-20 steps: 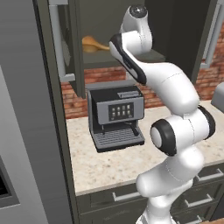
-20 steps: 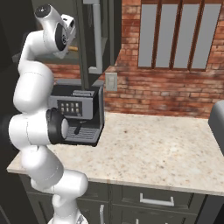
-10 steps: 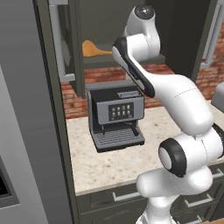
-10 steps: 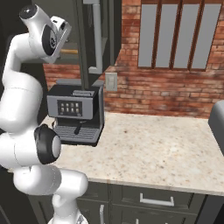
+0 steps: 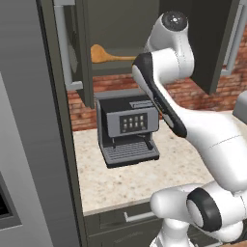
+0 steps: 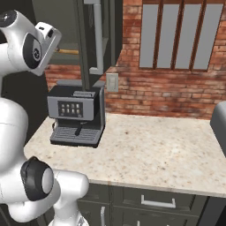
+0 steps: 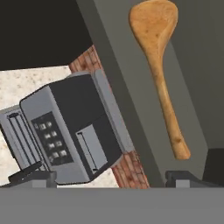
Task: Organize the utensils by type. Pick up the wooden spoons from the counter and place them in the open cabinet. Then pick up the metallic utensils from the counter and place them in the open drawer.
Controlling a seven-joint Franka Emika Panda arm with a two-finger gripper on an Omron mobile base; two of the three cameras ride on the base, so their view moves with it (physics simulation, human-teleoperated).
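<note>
One wooden spoon (image 7: 159, 65) lies flat on the grey shelf (image 5: 120, 66) of the open cabinet (image 5: 77, 58), its round bowl toward the cabinet's left side and its handle running to the right, behind the raised white arm. The tool (image 7: 109, 177) hangs just off the shelf edge with its two dark fingertips (image 7: 33, 177) spread wide apart, holding nothing; the spoon is free of them. Below the cabinet a grey coffee machine (image 5: 128, 129) stands on the beige speckled desk (image 6: 150, 152), against the brick wall (image 6: 154, 95).
</note>
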